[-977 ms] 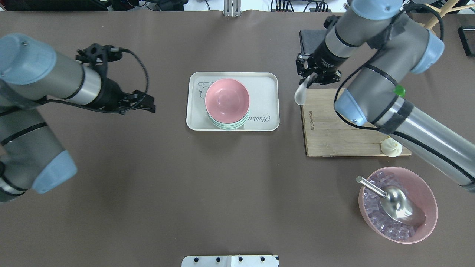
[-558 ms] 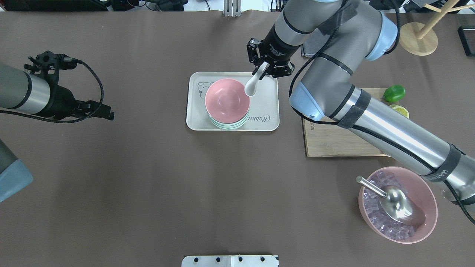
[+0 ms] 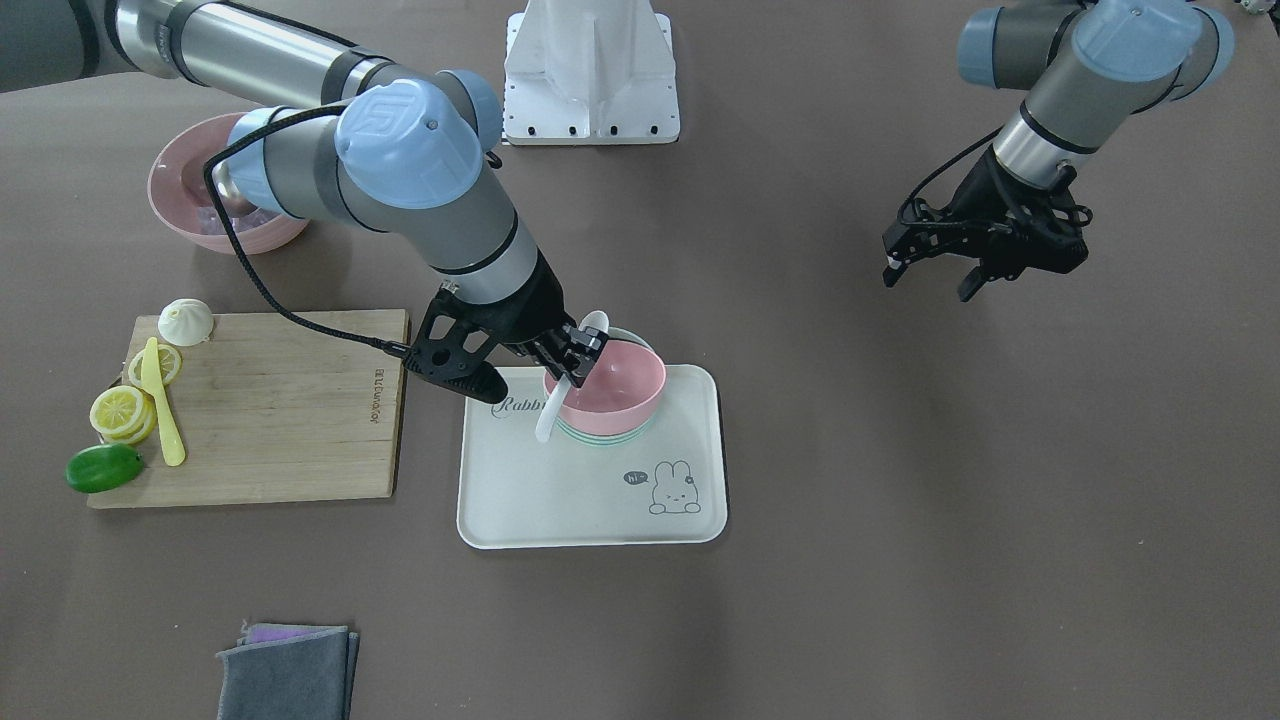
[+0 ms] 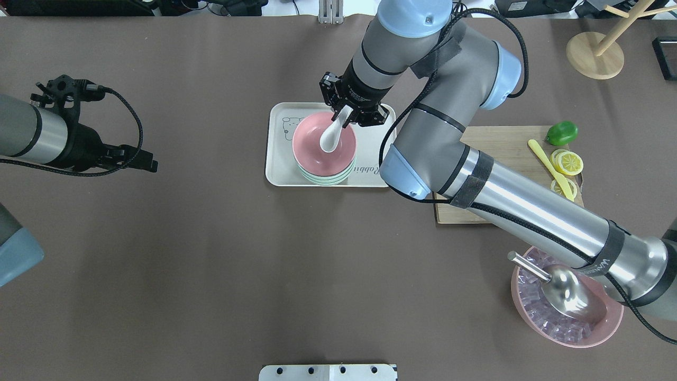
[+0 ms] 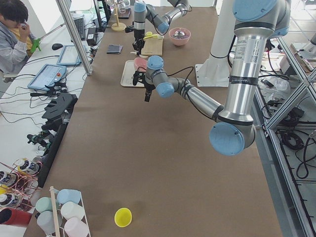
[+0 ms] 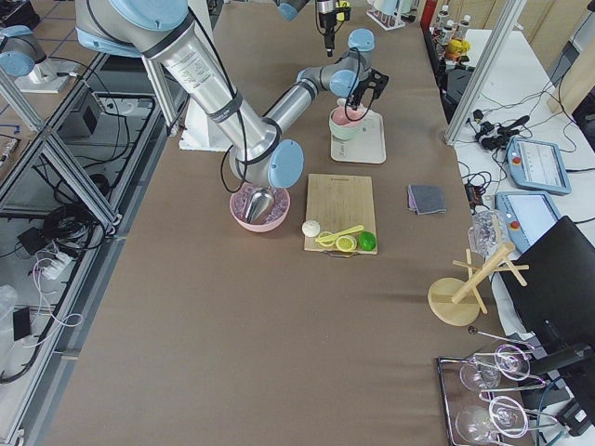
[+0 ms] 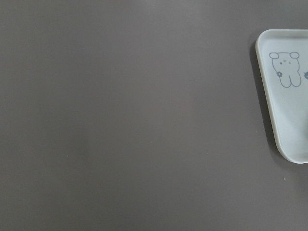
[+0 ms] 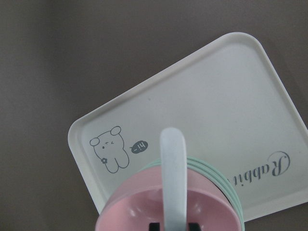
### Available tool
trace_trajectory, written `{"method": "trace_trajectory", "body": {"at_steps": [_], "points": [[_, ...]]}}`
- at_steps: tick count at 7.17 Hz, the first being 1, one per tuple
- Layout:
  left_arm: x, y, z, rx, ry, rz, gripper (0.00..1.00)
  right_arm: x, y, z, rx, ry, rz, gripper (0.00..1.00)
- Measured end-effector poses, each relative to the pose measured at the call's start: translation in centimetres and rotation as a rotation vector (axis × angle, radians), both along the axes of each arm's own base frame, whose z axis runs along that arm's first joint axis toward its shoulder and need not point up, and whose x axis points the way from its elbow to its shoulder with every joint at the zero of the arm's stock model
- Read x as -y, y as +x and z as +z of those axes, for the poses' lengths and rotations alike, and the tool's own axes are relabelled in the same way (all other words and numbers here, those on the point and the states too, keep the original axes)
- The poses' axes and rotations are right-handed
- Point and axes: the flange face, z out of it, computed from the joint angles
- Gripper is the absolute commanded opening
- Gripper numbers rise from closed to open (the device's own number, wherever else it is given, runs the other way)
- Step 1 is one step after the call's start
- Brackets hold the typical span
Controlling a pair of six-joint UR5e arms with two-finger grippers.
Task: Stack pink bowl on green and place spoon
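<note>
A pink bowl (image 4: 312, 145) sits stacked on several green bowls (image 4: 325, 179) on a white tray (image 4: 381, 119). My right gripper (image 4: 346, 114) is shut on the handle of a white spoon (image 4: 330, 136). It holds the spoon tilted, with its scoop end over the inside of the pink bowl. In the front view the spoon (image 3: 552, 410) hangs from the gripper (image 3: 578, 358) just above the bowl's rim (image 3: 640, 385). The right wrist view shows the spoon (image 8: 174, 183) over the pink bowl (image 8: 139, 211). My left gripper (image 3: 930, 275) is open and empty, far from the tray.
A wooden cutting board (image 4: 502, 159) with a lime (image 4: 561, 132), lemon slices (image 4: 567, 161), a yellow knife and a dumpling (image 3: 186, 320) lies right of the tray. A second pink bowl (image 4: 608, 286) of ice holds a metal scoop. A grey cloth (image 3: 285, 670) lies beyond the board.
My right arm carried the white spoon left from the cutting board's edge to over the pink bowl. My left arm drew back to the left, then held still.
</note>
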Motion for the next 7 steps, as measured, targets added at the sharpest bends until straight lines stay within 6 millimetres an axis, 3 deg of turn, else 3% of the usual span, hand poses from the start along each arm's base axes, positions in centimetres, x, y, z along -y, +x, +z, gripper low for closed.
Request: {"method": "trace_trajectory", "body": {"at_steps": [1,2,3,4,5,7], "points": [[0.0,0.0,0.0,0.0,-0.001,-0.001,0.98,0.7,1.1,0.6,-0.005,0.015,0.001,1.0],[0.0,0.0,0.1,0.001,-0.004,-0.001,0.98,2.6,4.9,3.5,-0.013,0.025,-0.019,1.0],[0.0,-0.3,0.4,0.004,-0.007,-0.003,0.98,4.6,11.4,8.7,-0.022,0.05,-0.059,1.0],[0.0,-0.8,0.9,0.01,-0.015,-0.006,0.98,6.2,19.1,14.9,-0.042,0.111,-0.104,1.0],[0.1,-1.8,1.8,0.018,-0.023,-0.003,0.98,7.1,25.3,21.0,-0.074,0.172,-0.147,1.0],[0.3,-6.5,5.7,0.068,0.018,0.038,0.98,7.6,34.0,32.3,-0.163,0.293,-0.245,1.0]]}}
